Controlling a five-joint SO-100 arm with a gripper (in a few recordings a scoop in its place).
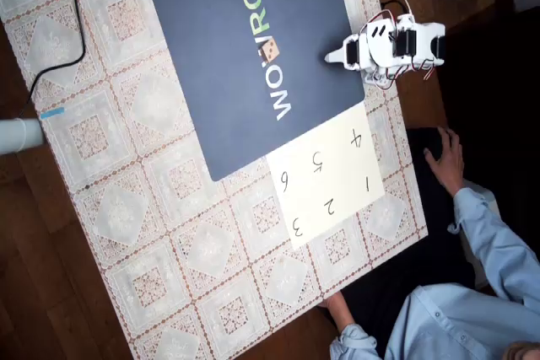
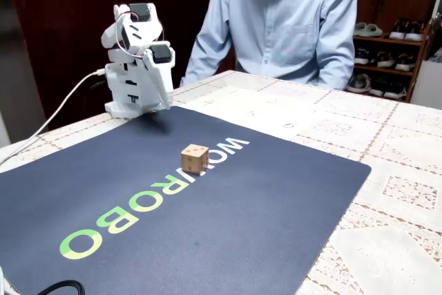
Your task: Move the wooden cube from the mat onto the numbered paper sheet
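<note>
While the cube [image 2: 195, 159] sits free on the mat [image 2: 276, 205], arm folded, fingers' [image 1: 331, 57] state unclear: reach out, open wide, descend squarely.

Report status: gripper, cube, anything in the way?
Gripper folded near base, state unclear. Wooden cube on mat lettering, untouched. Numbered paper sheet bare. Path unobstructed.

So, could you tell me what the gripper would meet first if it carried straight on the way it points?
Most likely the mat: the folded arm's gripper tips down over its edge, short of the wooden cube.
</note>
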